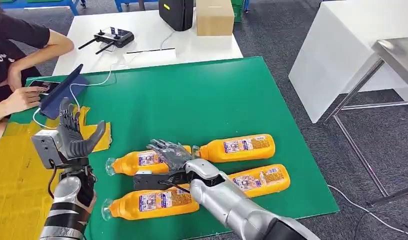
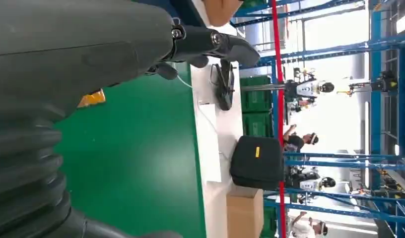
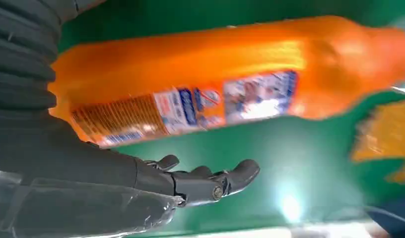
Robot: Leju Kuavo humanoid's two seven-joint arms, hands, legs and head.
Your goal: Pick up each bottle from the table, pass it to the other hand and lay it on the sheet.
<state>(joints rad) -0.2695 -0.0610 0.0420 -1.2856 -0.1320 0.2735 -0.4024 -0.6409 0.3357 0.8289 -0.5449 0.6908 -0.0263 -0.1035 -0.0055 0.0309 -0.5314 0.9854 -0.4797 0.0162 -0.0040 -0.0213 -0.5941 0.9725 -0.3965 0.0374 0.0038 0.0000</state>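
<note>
- My right hand lies over the upper-left bottle, fingers spread and not closed round it; in the right wrist view the bottle's orange side runs just beside my open thumb, so I read that hand as wide and holding nothing.
- Just nearer than that hand lies another bottle, partly under my right forearm.
- To the hand's right are two more bottles, one close and one further down; all four lie flat on the green mat covering the desk.
- My left hand is raised well to the left of the bottles, fingers upright and apart, empty.
- Under and behind the left hand is the yellow sheet.
- Beyond it a person's hand rests beside a tablet.
- Farthest off, a controller, a black case and a cardboard box.
</note>
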